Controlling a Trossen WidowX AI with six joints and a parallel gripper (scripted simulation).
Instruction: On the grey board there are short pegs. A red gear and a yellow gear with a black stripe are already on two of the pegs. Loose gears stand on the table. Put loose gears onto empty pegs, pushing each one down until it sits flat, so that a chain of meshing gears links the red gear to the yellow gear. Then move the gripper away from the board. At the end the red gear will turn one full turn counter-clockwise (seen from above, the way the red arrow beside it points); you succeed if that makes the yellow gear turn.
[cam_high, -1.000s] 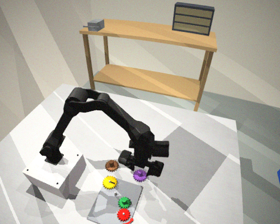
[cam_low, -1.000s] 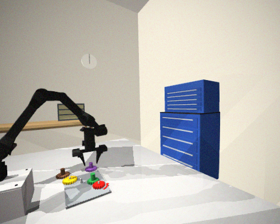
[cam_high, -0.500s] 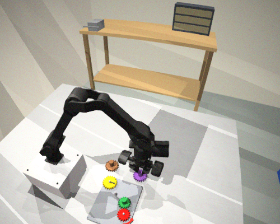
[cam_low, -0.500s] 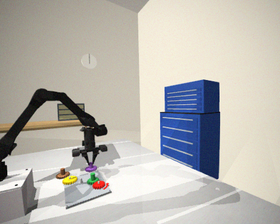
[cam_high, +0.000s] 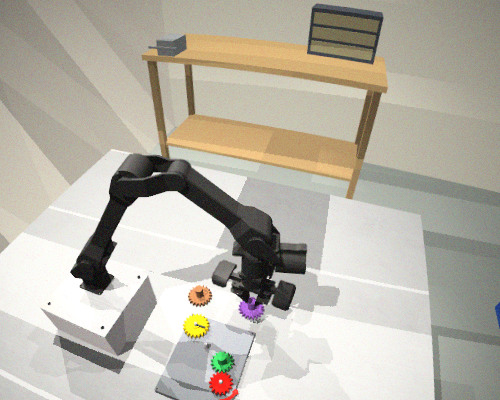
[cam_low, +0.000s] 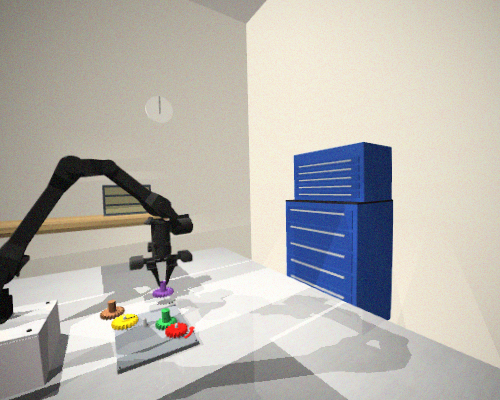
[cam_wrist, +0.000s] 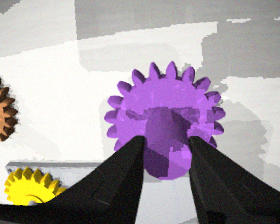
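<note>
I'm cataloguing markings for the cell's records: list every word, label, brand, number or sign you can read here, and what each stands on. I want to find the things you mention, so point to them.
No words, brands or numbers can be read.
Sign: a curved red arrow (cam_high: 229, 395) (cam_low: 189, 332), beside the red gear (cam_high: 220, 385) (cam_low: 176, 330).
Mark: a black stripe on the yellow gear (cam_high: 190, 327) (cam_low: 120, 322) (cam_wrist: 25, 186).
The wall clock (cam_low: 154, 111) shows no readable numerals.
The blue tool cabinet (cam_low: 320, 250) shows no readable label.

Top looks steeply down from above; exterior sits low, farther off; wrist peers down closely past the tool (cam_high: 251, 299) (cam_low: 163, 284) (cam_wrist: 167, 140); all share the purple gear (cam_high: 251, 310) (cam_low: 163, 292) (cam_wrist: 160, 92).
</note>
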